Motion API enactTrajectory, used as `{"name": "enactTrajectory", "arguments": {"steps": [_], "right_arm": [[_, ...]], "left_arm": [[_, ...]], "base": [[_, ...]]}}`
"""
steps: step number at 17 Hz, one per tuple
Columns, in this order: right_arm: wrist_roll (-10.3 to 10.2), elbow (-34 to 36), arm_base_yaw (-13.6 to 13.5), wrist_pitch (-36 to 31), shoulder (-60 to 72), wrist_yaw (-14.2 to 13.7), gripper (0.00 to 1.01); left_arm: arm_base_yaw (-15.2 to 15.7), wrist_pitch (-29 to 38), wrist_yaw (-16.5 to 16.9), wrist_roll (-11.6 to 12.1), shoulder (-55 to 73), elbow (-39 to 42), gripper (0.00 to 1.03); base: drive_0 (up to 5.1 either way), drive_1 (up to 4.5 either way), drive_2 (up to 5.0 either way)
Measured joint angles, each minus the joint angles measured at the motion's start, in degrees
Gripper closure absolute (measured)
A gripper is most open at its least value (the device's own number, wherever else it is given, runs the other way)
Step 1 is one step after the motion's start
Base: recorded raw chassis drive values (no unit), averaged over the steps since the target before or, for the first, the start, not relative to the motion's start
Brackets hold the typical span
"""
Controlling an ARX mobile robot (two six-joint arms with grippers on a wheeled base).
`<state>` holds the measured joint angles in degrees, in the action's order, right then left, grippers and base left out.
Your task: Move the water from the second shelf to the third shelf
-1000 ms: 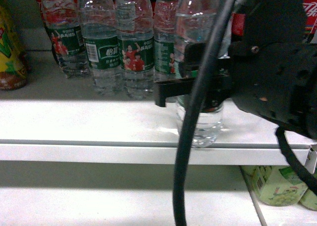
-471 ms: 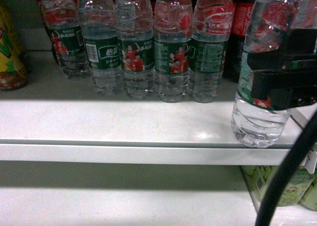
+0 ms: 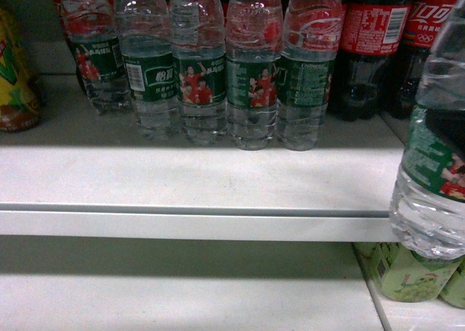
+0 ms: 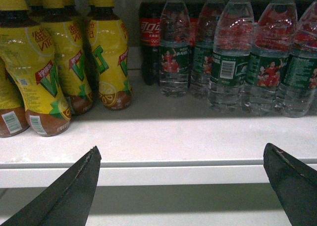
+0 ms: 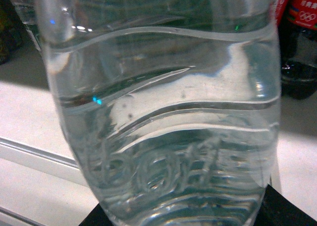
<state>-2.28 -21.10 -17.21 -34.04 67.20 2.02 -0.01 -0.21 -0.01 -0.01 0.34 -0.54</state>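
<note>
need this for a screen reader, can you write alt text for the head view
A water bottle with a green label fills the right edge, its base hanging past the front lip of the white shelf and in front of pale green bottles below. At the back of the shelf stand five matching water bottles, with dark cola bottles to their right.

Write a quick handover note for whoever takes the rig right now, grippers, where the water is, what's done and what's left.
Left gripper: open, empty, in front of the shelf edge.
Right gripper: hardly in view; the water bottle fills its wrist camera, dark gripper parts at its base, so it appears shut on it.
Water bottle: at the right edge of the head view, bottom past the shelf front, clear of the row of water bottles and the cola bottles.
Done: bottle pulled out of the shelf.
Left: carry it to the third shelf, set it down, release.
</note>
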Motion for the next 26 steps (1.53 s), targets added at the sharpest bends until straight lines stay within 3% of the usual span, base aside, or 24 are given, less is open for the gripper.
{"name": "enactTrajectory", "arguments": {"steps": [2,3,6,15,26], "right_arm": [[0.44,2.64,3.74,4.59,-7.65,3.13,0.59],[0.39,4.20,6.08,10.75,-14.14,5.73,0.59],[-2.19,3.21,12.85,24.79,-31.21,10.54,0.59],[-3.26,-0.11,14.64,26.82,-33.20,10.51,0.59],[-3.30,-0.11,14.67,27.56,-33.57,10.19,0.59]], "left_arm": [[0.00,0.02,0.00,0.00,0.00,0.00,0.05],[0.00,0.00,0.00,0.00,0.00,0.00,0.05],[0.00,0.00,0.00,0.00,0.00,0.00,0.05],[0.00,0.00,0.00,0.00,0.00,0.00,0.05],[0.00,0.02,0.00,0.00,0.00,0.00,0.05]], "base": [[0.0,0.00,0.0],[0.0,0.00,0.0],[0.0,0.00,0.0],[0.0,0.00,0.0],[0.0,0.00,0.0]]}}
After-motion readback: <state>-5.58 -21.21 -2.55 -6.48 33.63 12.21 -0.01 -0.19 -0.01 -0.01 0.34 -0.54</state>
